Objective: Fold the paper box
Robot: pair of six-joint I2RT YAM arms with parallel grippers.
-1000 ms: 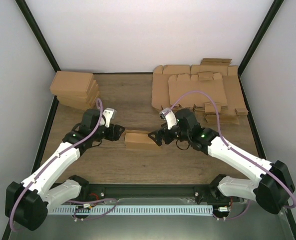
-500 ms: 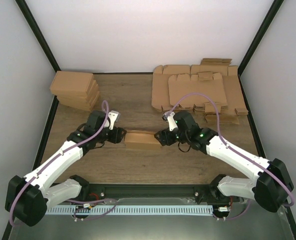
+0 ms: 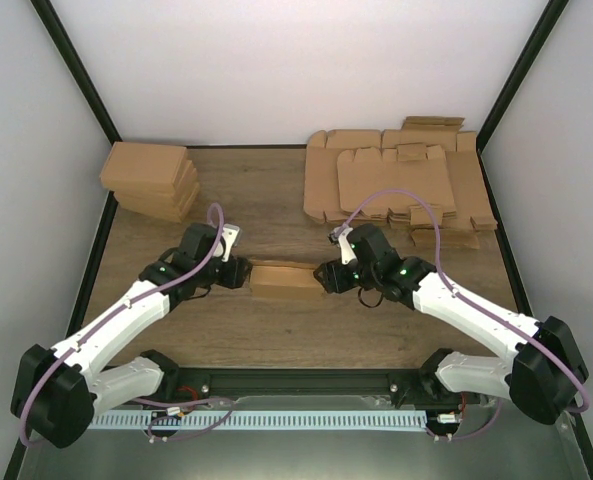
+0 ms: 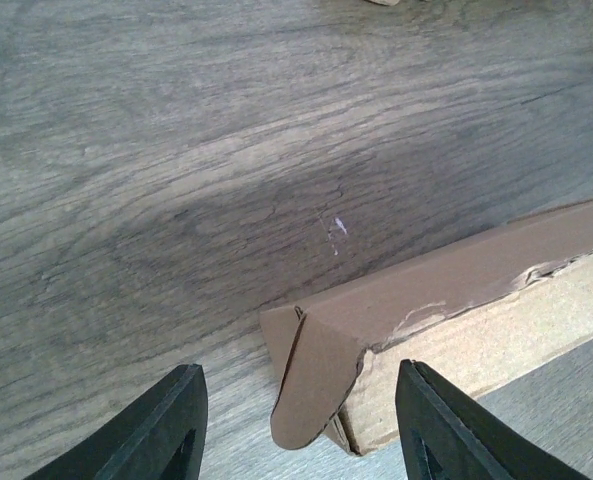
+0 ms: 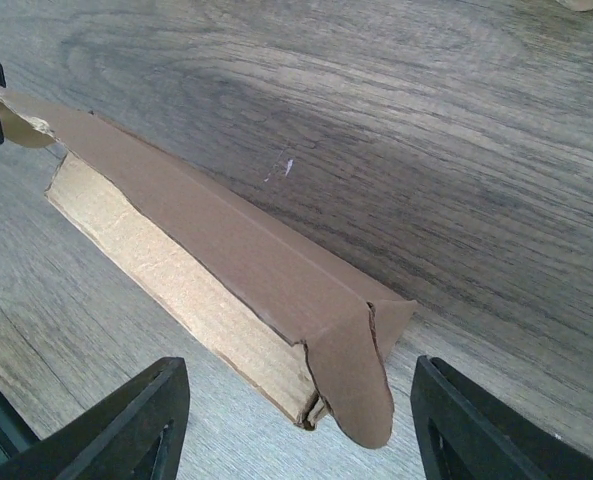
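Note:
The paper box (image 3: 284, 280) lies partly folded on the wooden table between my two arms, a long low brown shape with a rounded flap hanging at each end. My left gripper (image 3: 238, 272) sits at its left end. In the left wrist view the box end (image 4: 321, 385) lies between the fingers of the open gripper (image 4: 301, 430), and the left finger stands apart from it. My right gripper (image 3: 326, 276) sits at the right end. In the right wrist view it (image 5: 306, 430) is open, with the flap (image 5: 351, 385) between its fingers and a gap on both sides.
A stack of folded brown boxes (image 3: 151, 180) stands at the back left. Overlapping flat cardboard sheets (image 3: 396, 185) cover the back right. Grey walls with black corner posts close the table on three sides.
Both grippers have moved lower at the ends of the paper box. The jaws of both have narrowed, the right more than the left. The box has stayed in place.

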